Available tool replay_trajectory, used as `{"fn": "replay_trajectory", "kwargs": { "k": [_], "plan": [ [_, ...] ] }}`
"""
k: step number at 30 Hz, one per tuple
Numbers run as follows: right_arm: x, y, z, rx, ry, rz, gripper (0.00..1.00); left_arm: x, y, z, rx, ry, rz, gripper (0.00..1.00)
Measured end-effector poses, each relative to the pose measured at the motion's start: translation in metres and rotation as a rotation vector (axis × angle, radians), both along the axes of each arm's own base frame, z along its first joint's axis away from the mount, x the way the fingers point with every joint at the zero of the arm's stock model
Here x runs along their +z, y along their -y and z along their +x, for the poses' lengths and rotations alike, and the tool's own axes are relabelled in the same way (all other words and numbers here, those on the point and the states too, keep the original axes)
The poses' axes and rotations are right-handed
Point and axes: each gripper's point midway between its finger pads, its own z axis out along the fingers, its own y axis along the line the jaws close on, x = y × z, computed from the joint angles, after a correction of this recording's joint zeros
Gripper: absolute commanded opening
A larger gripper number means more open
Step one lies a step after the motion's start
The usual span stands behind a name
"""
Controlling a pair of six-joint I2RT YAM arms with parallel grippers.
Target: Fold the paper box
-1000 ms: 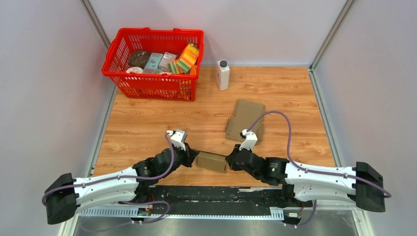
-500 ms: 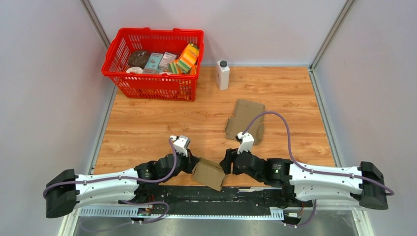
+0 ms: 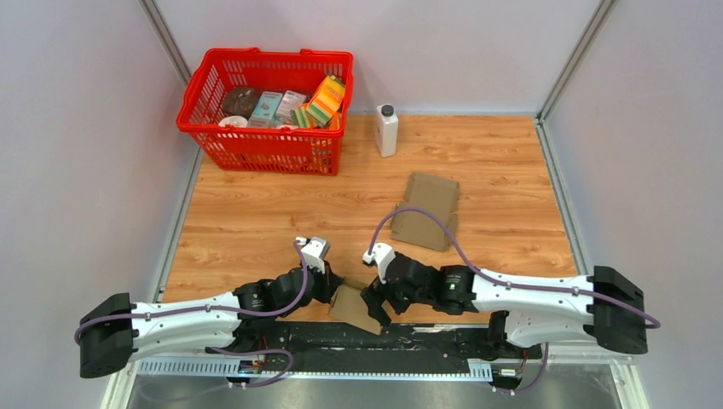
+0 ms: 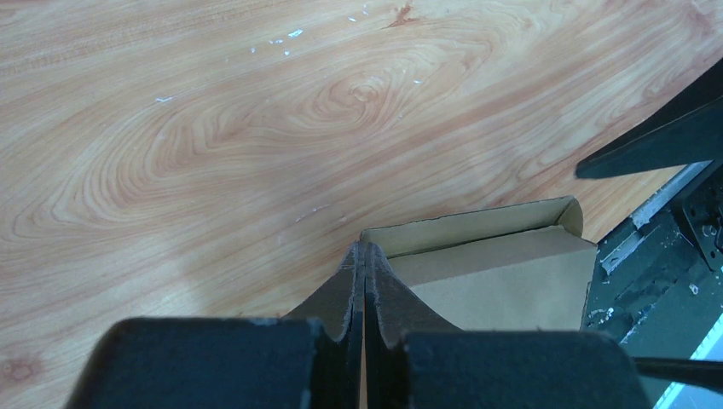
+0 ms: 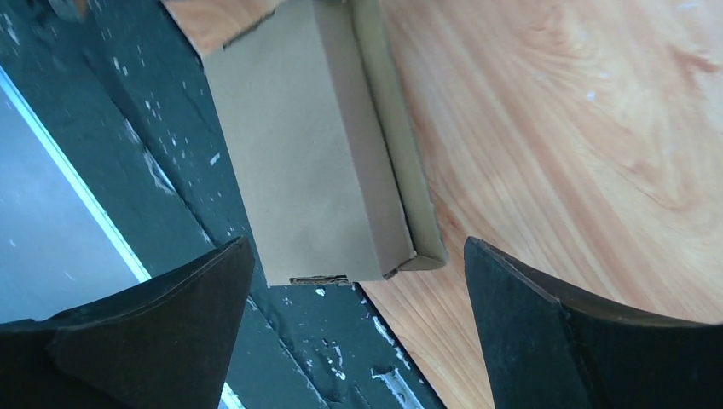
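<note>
top: paper box (image 3: 354,307) at the table's (image 3: 256,221) near edge, overhanging the base rail (image 3: 426,334) | left wrist: left gripper (image 4: 364,277) pinched tight on the box's edge | right wrist: right gripper (image 5: 354,256) spread wide, straddling the box's end, seemingly untouched | next: close squarely and keep the left pinch firm

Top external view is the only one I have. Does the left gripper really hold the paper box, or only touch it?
Observer: It holds it. In the left wrist view the left gripper is shut on a thin edge of the paper box.
Operator: Is the right gripper closed too?
Observer: No. The right wrist view shows it open, its fingers on either side of the box, not touching it.
Operator: Is the box fully over the wooden table?
Observer: No, part of it is above the black base rail.
</note>
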Motion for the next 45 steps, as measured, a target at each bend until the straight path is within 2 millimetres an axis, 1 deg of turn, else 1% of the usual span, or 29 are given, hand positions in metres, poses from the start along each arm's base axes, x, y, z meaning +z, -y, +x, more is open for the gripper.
{"fn": "replay_trajectory", "kwargs": {
  "k": [2,4,7,10,11,12,13,14,16,18,19,21,22,23,25,26,29,30,35,37,38,41,42,43,44,45],
  "plan": [
    [-0.013,-0.004,-0.004,0.065,-0.017,-0.044,0.98,-0.001,0.000,0.000,0.001,-0.002,0.000,0.00],
    [-0.021,-0.006,-0.004,0.106,-0.032,-0.070,0.98,-0.003,-0.001,-0.001,0.001,-0.004,0.005,0.00],
    [-0.027,-0.013,0.000,0.154,-0.057,-0.083,0.95,-0.004,-0.002,-0.001,0.001,-0.005,0.007,0.00],
    [-0.029,-0.020,0.002,0.186,-0.069,-0.080,0.87,-0.004,-0.003,-0.001,0.001,-0.006,0.007,0.00],
    [-0.030,-0.022,0.001,0.201,-0.076,-0.077,0.80,-0.004,-0.003,-0.001,0.001,-0.005,0.006,0.00],
    [-0.032,-0.025,-0.001,0.216,-0.081,-0.078,0.77,-0.004,-0.003,-0.001,0.001,-0.004,0.004,0.00],
    [-0.033,-0.026,-0.001,0.225,-0.086,-0.080,0.70,-0.004,-0.003,-0.001,0.001,-0.004,0.003,0.00],
    [-0.036,-0.028,-0.002,0.231,-0.092,-0.084,0.65,-0.004,-0.003,-0.001,0.001,-0.004,0.004,0.00],
    [-0.042,-0.028,-0.002,0.234,-0.101,-0.100,0.57,-0.006,-0.005,-0.002,0.001,-0.006,0.009,0.00],
    [-0.043,-0.028,-0.002,0.231,-0.106,-0.107,0.53,-0.009,-0.006,-0.002,0.002,-0.009,0.016,0.00],
    [-0.042,-0.029,-0.001,0.229,-0.103,-0.106,0.47,-0.009,-0.006,-0.003,0.002,-0.010,0.018,0.00],
    [-0.039,-0.032,0.002,0.215,-0.090,-0.104,0.42,-0.009,-0.006,-0.002,0.006,-0.011,0.015,0.10],
    [-0.038,-0.032,0.004,0.206,-0.084,-0.107,0.38,-0.009,-0.007,-0.002,0.010,-0.013,0.013,0.17],
    [-0.037,-0.032,0.007,0.197,-0.077,-0.110,0.37,-0.009,-0.007,-0.002,0.016,-0.013,0.011,0.32],
    [-0.036,-0.034,0.011,0.183,-0.063,-0.116,0.33,-0.007,-0.010,-0.001,0.042,-0.023,-0.002,0.44],
    [-0.036,-0.035,0.012,0.179,-0.057,-0.119,0.32,-0.007,-0.012,-0.001,0.051,-0.027,-0.004,0.53],
    [-0.039,-0.036,0.016,0.163,-0.043,-0.136,0.28,-0.003,-0.021,0.000,0.096,-0.038,-0.021,0.61],
    [-0.041,-0.035,0.017,0.156,-0.034,-0.147,0.28,0.000,-0.025,0.001,0.117,-0.045,-0.024,0.62],
    [-0.047,-0.032,0.023,0.134,-0.011,-0.181,0.20,0.018,-0.040,0.007,0.197,-0.091,-0.076,0.62],
    [-0.047,-0.033,0.024,0.131,0.003,-0.191,0.19,0.021,-0.046,0.011,0.232,-0.128,-0.094,0.61],
    [-0.047,-0.033,0.024,0.130,0.006,-0.196,0.19,0.019,-0.048,0.012,0.243,-0.149,-0.090,0.60],
    [-0.048,-0.033,0.026,0.123,0.017,-0.211,0.33,0.008,-0.055,0.007,0.261,-0.224,-0.047,0.56],
    [-0.048,-0.032,0.027,0.117,0.016,-0.215,0.42,0.005,-0.056,0.003,0.252,-0.250,-0.028,0.54],
    [-0.048,-0.031,0.027,0.111,0.013,-0.216,0.45,0.003,-0.057,-0.001,0.243,-0.268,-0.014,0.52],
    [-0.048,-0.031,0.028,0.100,0.005,-0.215,0.48,0.001,-0.057,-0.004,0.235,-0.287,-0.005,0.52],
    [-0.047,-0.030,0.027,0.092,-0.007,-0.209,0.57,0.000,-0.058,-0.009,0.225,-0.305,0.005,0.52]
  ]
}}
